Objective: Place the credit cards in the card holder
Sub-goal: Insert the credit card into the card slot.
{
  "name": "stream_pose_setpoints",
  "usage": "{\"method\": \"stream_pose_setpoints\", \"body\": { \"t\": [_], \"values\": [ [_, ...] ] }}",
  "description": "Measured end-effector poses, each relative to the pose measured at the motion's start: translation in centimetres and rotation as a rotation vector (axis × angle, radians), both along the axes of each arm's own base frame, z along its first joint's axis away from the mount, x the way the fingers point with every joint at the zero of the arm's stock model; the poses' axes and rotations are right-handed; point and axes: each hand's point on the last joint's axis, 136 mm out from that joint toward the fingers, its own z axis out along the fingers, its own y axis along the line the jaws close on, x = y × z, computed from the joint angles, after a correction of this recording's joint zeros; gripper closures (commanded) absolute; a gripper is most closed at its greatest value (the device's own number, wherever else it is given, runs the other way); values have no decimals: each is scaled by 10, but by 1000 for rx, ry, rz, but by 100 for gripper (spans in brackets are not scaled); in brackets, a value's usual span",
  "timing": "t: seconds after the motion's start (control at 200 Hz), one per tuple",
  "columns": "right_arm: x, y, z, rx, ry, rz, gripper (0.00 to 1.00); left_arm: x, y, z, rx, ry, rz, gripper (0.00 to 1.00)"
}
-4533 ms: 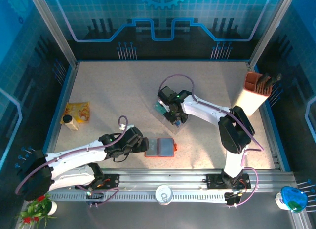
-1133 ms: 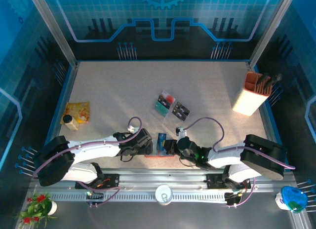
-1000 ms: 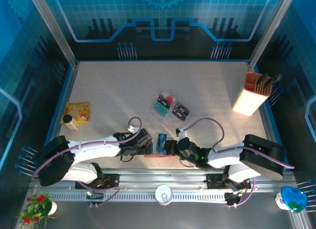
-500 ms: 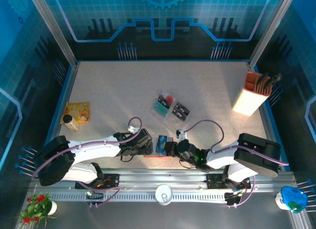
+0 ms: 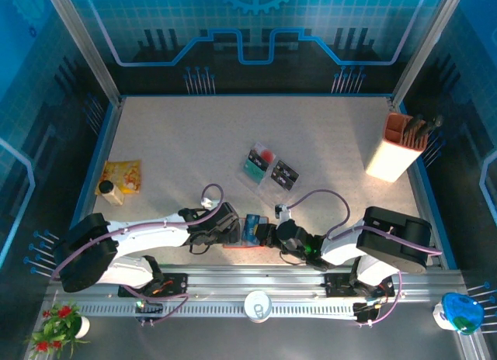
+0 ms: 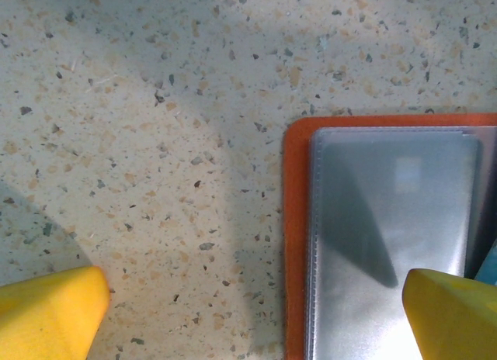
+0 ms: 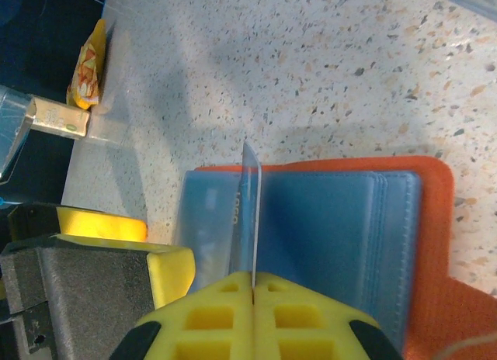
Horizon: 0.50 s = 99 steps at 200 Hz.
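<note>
The card holder (image 7: 334, 228) lies open near the table's front edge, an orange-red wallet (image 5: 250, 244) with a grey-blue pocket (image 6: 388, 244) facing up. My right gripper (image 7: 254, 278) is shut on a thin blue credit card (image 7: 248, 212), which stands on edge over the wallet's middle. In the top view this card (image 5: 250, 226) is just left of the right gripper (image 5: 261, 234). My left gripper (image 6: 248, 321) is open, straddling the wallet's left edge, with one yellow finger (image 6: 454, 313) over the pocket. More credit cards (image 5: 284, 174) lie mid-table.
The remaining cards sit on a clear plastic tray (image 5: 264, 183). A tall orange-and-white pen box (image 5: 400, 147) stands at the far right. A yellow packet (image 5: 122, 174) and small bottle (image 5: 111, 192) lie at the left edge. A can (image 5: 257, 304) sits on the front rail.
The right arm has come from the tray to the wallet with a blue card, and over the last second nudged it slightly left. The left gripper has come down a little over the wallet's left edge.
</note>
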Motion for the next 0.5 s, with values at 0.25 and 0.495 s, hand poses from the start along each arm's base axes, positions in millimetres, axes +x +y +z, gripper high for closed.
{"method": "stream_pose_setpoints", "body": {
  "t": [0.25,0.495],
  "values": [
    [-5,2,-5,-18,25,27,100,0,1,1,1,-4,0,1],
    [-5,3,-5,-27,33,32,100,-6,16,9,39,-7,17,1]
  ]
}}
